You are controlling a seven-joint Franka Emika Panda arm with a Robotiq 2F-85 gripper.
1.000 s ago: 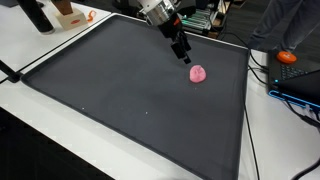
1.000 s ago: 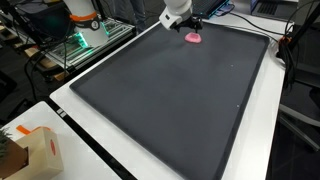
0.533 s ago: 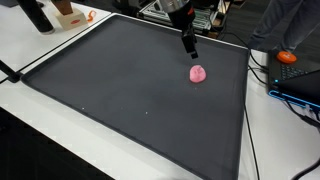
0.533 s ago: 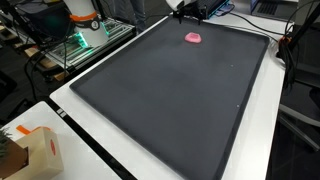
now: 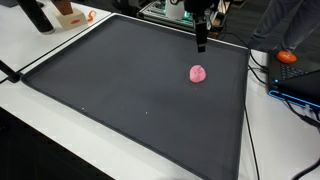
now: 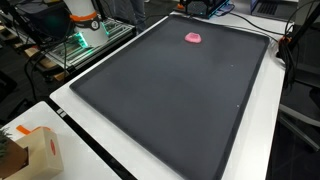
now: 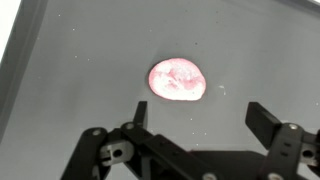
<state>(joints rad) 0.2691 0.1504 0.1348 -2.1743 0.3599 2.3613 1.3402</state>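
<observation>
Wide dark mat [image 5: 130, 95] fills the middle of the frame, bare everywhere except one small pink lump [image 5: 198, 73] right of centre near the top, with open room all round it. The gripper [image 5: 201, 42] hangs above, jaws spread, clear of the lump. Obstacles hug the borders: cables [image 5: 262, 75] and an orange object [image 5: 288, 57] at the right edge, a cardboard box [image 6: 40, 150] lower left, and a green-lit rack [image 6: 85, 40] upper left.

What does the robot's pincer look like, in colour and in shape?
The pincer is matte black. It has two angular fingers, each carried on jointed link bars. Small pale round pivot pins show at the joints. No cables or markings can be seen on it in the wrist view.
</observation>
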